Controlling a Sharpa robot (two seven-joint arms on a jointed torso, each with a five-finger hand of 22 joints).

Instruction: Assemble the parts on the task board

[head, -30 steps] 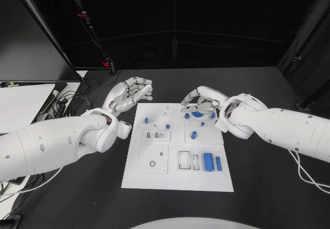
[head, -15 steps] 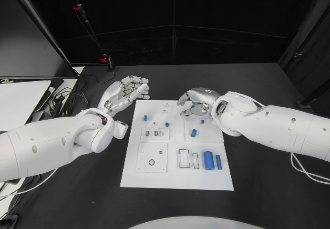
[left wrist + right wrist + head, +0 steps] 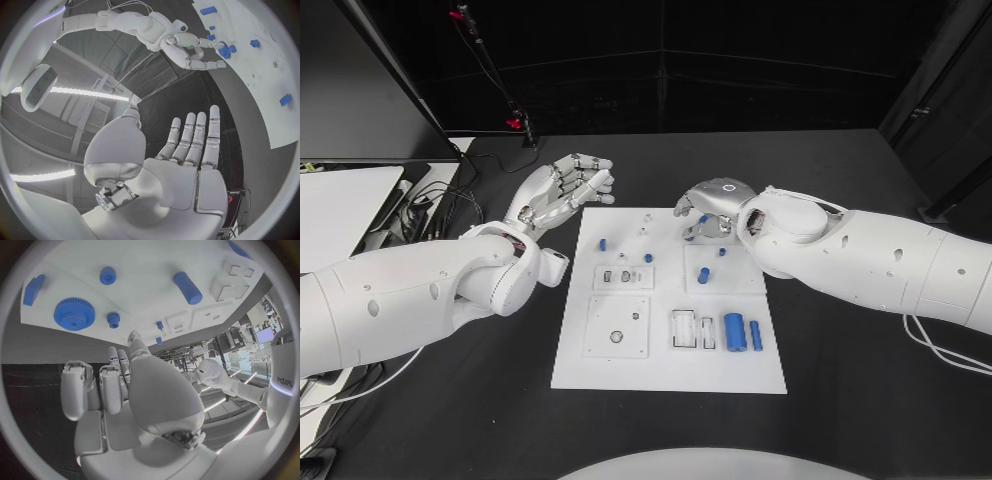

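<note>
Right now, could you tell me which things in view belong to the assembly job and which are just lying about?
Job:
- task board
- blue gear
- large blue cylinder
- small blue pegs
- right hand, over the board's far end
- left hand, holding nothing

Lying about:
- cables on the table's left

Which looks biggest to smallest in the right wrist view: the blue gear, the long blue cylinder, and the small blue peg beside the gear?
1. blue gear, clearly largest
2. long blue cylinder
3. small blue peg, smallest

All lie on the same board, so nearness hardly changes the order.
</note>
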